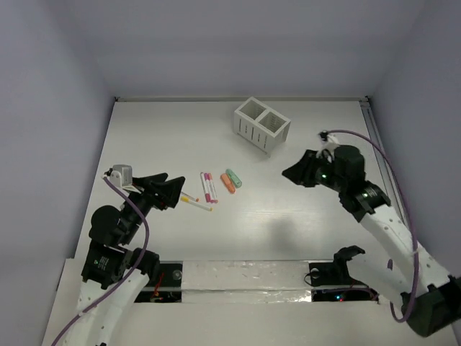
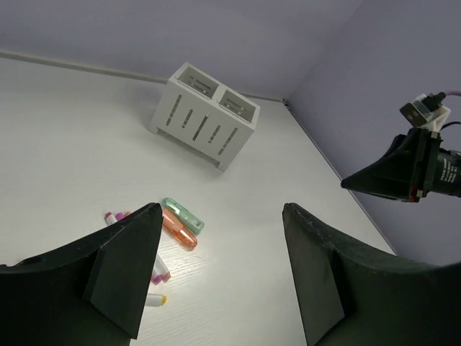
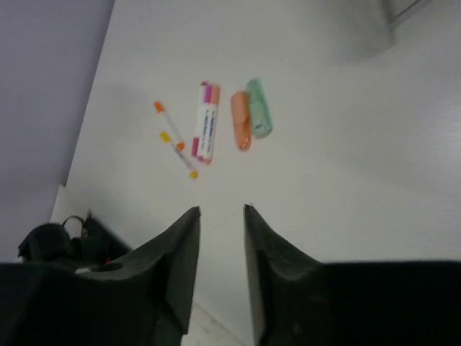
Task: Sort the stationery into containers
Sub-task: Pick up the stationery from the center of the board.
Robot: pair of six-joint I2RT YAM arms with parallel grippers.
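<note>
The white slatted two-compartment box [image 1: 261,125] stands at the back of the table; it also shows in the left wrist view [image 2: 205,115]. Three magenta- or pink-ended white pens [image 1: 208,187], thin yellow-ended pens [image 1: 196,202], an orange stick [image 1: 228,182] and a mint-green stick [image 1: 233,177] lie together mid-table. My left gripper [image 1: 173,189] is open and empty, just left of the pens; its fingers frame the sticks [image 2: 182,215]. My right gripper [image 1: 292,173] hovers right of the sticks, its jaws narrowly apart and empty [image 3: 221,208]; the pens [image 3: 206,122] and sticks [image 3: 241,120] lie ahead of it.
The table's white surface [image 1: 166,137] is walled by grey panels at the back and sides. The right gripper shows in the left wrist view [image 2: 392,173], raised at the right. A taped metal strip [image 1: 238,275] runs along the near edge between the arm bases.
</note>
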